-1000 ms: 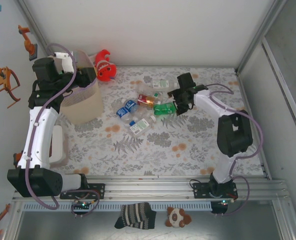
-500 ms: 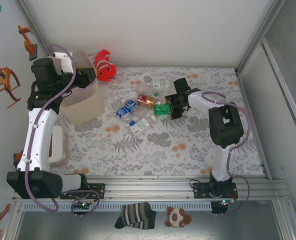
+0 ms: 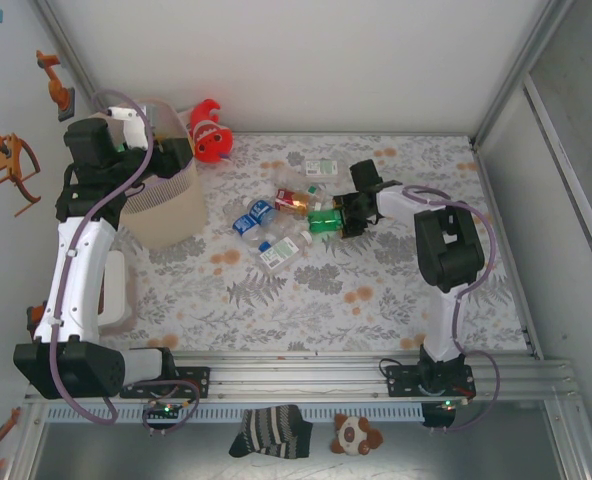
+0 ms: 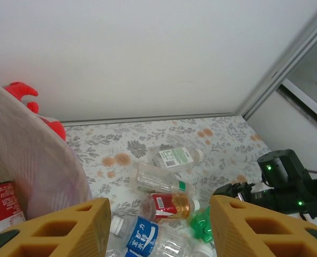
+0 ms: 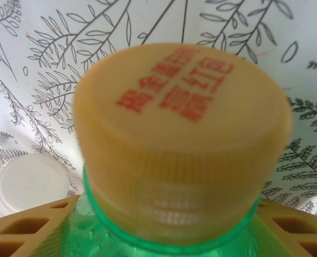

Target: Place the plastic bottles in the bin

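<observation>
Finding: the coming move turns on the crushed green plastic bottle with the pale yellow screw cap (image 3: 323,219), just right of centre in the overhead view, at the right edge of the pile of crushed plastic bottles (image 3: 272,222) on the leaf-patterned tabletop (image 3: 376,290).

Axis: the green bottle lies flat, its long axis near left to right across the frame, with the cap end towards the right gripper (image 3: 349,213). In the right wrist view the cap faces the lens and the neck sits between the two yellow fingers (image 5: 32,227).

Right gripper: its jaws flank the green neck on both sides. I cannot tell whether the pads grip it.

Left gripper (image 4: 159,208): the jaws stand moderately apart with nothing between them. It hangs over the rim of the tall translucent pale-pink plastic bin (image 3: 166,218) at the upper left of the overhead frame.

Judgement: the right arm is much the nearer to the bottle. The bin lies well apart to the bottle's left, across the pile, so once lifted the bottle needs a leftward carry above the other bottles.
</observation>
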